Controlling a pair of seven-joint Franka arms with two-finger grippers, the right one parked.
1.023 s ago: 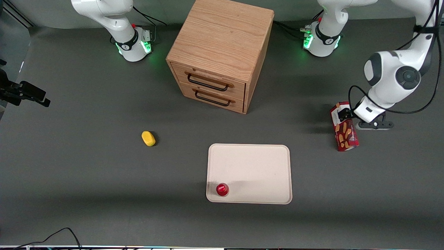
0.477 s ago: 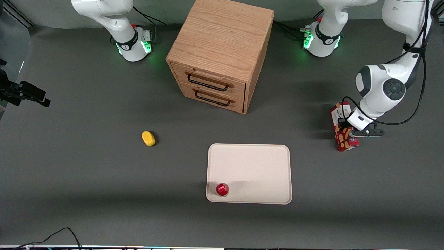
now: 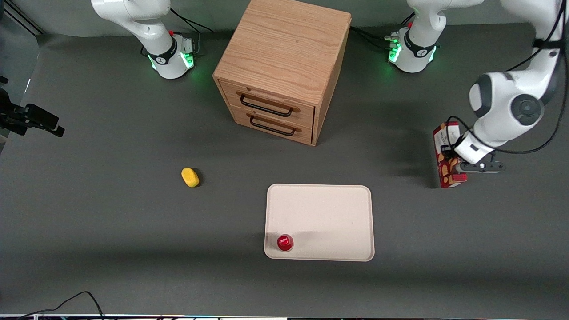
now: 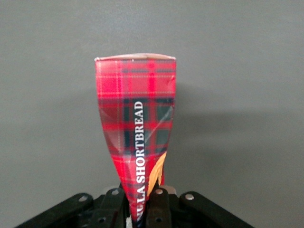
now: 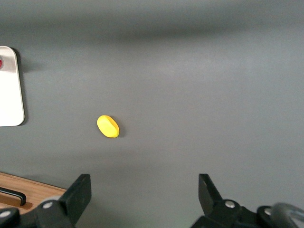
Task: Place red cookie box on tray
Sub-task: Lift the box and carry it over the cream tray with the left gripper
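Red tartan cardboard cookie box (image 3: 447, 156) sits clamped between the closed fingers of the left arm's black gripper (image 3: 454, 162), toward the working arm's end of the grey table, well apart from the flat cream-white rectangular tray (image 3: 326, 213).

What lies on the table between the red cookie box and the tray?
Nothing. In the front view only bare dark table separates the red cookie box, held by the gripper, from the tray. The small red can stands on the tray's corner, away from this stretch.
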